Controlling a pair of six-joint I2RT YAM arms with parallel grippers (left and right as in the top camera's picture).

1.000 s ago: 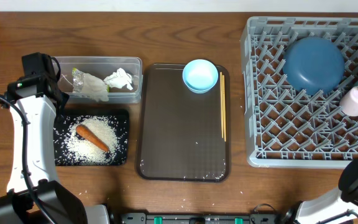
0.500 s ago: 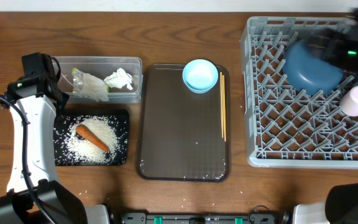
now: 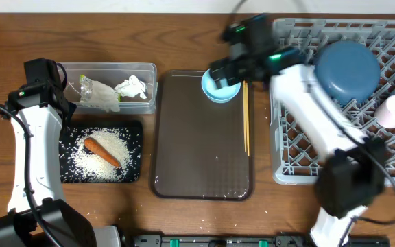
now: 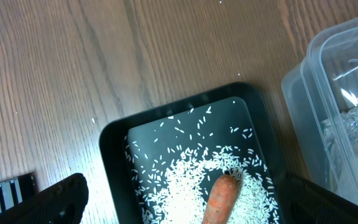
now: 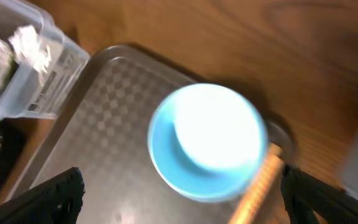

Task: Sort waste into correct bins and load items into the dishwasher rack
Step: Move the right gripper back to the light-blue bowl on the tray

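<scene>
1. Overhead view: bright, even light, with soft short shadows on the tabletop (image 3: 184,219).
2. Right wrist view: heavy motion blur smears the small light-blue bowl (image 5: 207,140).
3. Left wrist view: sharp, with glare on the clear tub (image 4: 340,93).

The table (image 3: 184,41) is seen to be wood, with a clear grain and a low sheen. The tub (image 3: 151,75) is made of clear, glossy plastic. The tissue (image 3: 132,87) in it is soft crumpled paper and the wrapper (image 3: 98,94) is crinkled, shiny film. The black tray (image 4: 114,140) is smooth plastic, faintly glossy at the rim. The brown tray (image 5: 98,118) is finished in a fine chequered texture. The rack (image 3: 277,165) is matt grey plastic. The dark bowl (image 3: 348,65) is smooth and satin, the light bowl (image 5: 207,140) smooth and glossy. The chopsticks (image 3: 245,130) are bare wood.
</scene>
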